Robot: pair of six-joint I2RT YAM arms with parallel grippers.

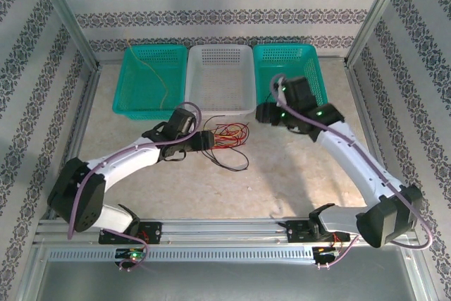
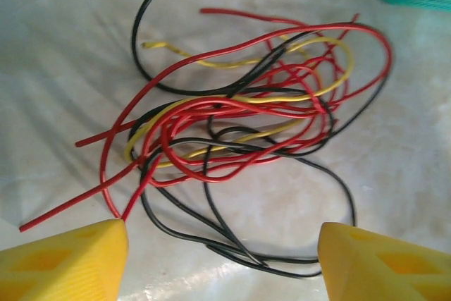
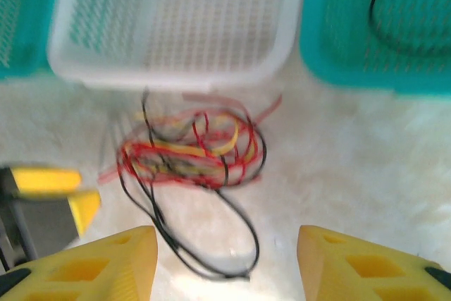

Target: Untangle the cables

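- Cables [image 1: 225,137] tangled, long axis left-right, near the white basket [image 1: 220,110]; black loop [image 1: 241,168] trailed nearward.
- Left gripper [image 2: 222,234] spread wide, nothing gripped.
- Right gripper [image 3: 225,237] parted, nothing gripped.

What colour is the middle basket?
The middle basket is white, clearest in the top external view.

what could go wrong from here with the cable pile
1. The red, yellow and black cables loop through each other, so the open left fingers may well pinch several strands and drag the whole clump.
2. The black loop lies between those fingers and could snag as one strand is lifted.
3. The pile lies close to the white basket; a pulled strand might catch its rim.
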